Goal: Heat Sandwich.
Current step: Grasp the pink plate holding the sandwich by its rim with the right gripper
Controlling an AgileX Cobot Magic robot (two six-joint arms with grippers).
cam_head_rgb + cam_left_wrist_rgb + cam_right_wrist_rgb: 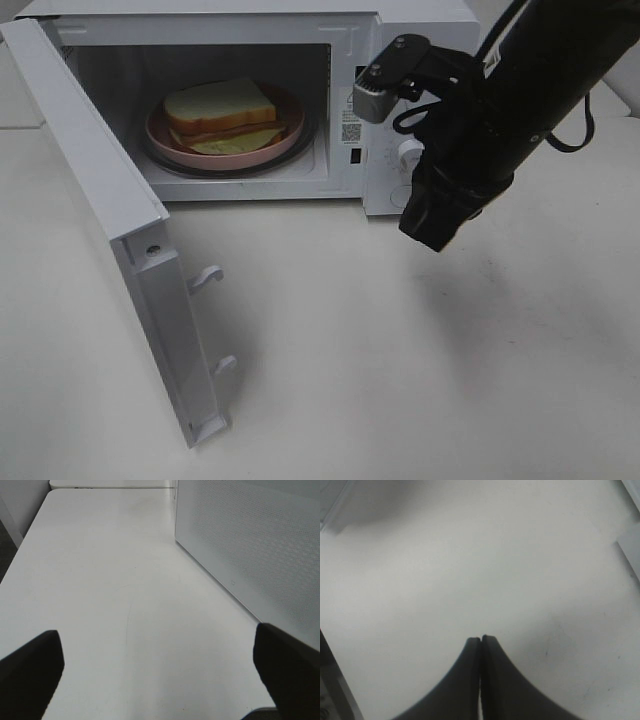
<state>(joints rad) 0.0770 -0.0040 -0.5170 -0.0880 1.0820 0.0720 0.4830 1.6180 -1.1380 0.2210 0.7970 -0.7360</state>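
Presently, task item location: the sandwich of thick white bread slices with tan crusts [222,115] lies on a round pink plate [160,140] inside the cavity of the white box microwave oven [420,30], on its turntable.
Door: the white hinged microwave door [90,170] stands swung wide from the left side of the microwave, with its two latch hooks [205,277] exposed.
Right gripper [480,645]: black fingers pressed together with nothing between them; from where I stand it hangs just in front of the microwave's control panel, near the white round dial [408,152].
Left gripper [160,652]: fingers spread wide and empty, low over the white table [100,580], beside a white dotted panel [250,545] that I take to be part of the microwave.
Step outstanding: judged from this layout, the door must be shut and the dial turned.
Hazard 1: a hard or off-centre push on the door could slide the whole microwave on the smooth table.
Hazard 2: a weak push could leave the latch hooks unseated, so heating would not start.
Hazard 3: the right arm sits close to the microwave front, so a swinging door or careless move could strike it.
Hazard 4: pressed-together fingers may slip on the round dial.
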